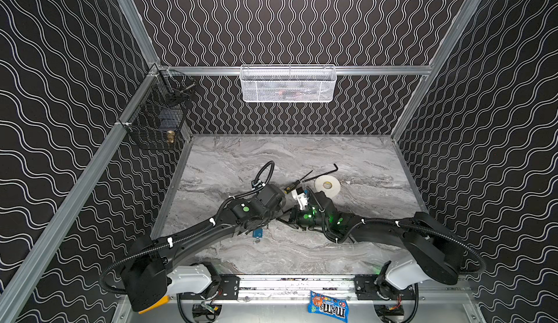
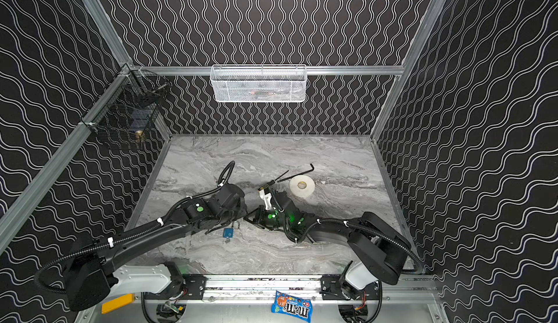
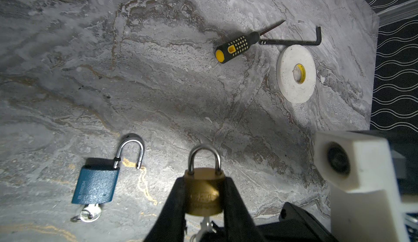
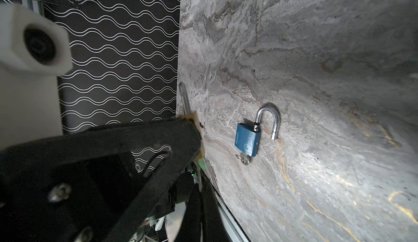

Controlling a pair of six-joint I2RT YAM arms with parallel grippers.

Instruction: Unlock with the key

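My left gripper (image 3: 203,181) is shut on a brass padlock (image 3: 204,191), one finger on each side of its body. The padlock's steel shackle (image 3: 204,154) is closed. The small silvery key (image 3: 207,226) sticks out of the padlock's underside. My right gripper (image 4: 199,184) is shut on that key, which shows only as a thin edge (image 4: 200,177) between its dark fingers. In the right wrist view the brass padlock (image 4: 196,134) appears edge-on beside the left finger. In both top views the two grippers meet at mid-table, and the padlock and key are hidden there.
A blue padlock (image 3: 97,184) lies close by with its shackle open and its own key in it. Farther back lie a black-and-yellow screwdriver (image 3: 237,46), a black hex key (image 3: 294,40) and a white tape roll (image 3: 296,73). A white mesh basket (image 1: 288,84) and a black wire basket (image 1: 157,110) hang on the walls.
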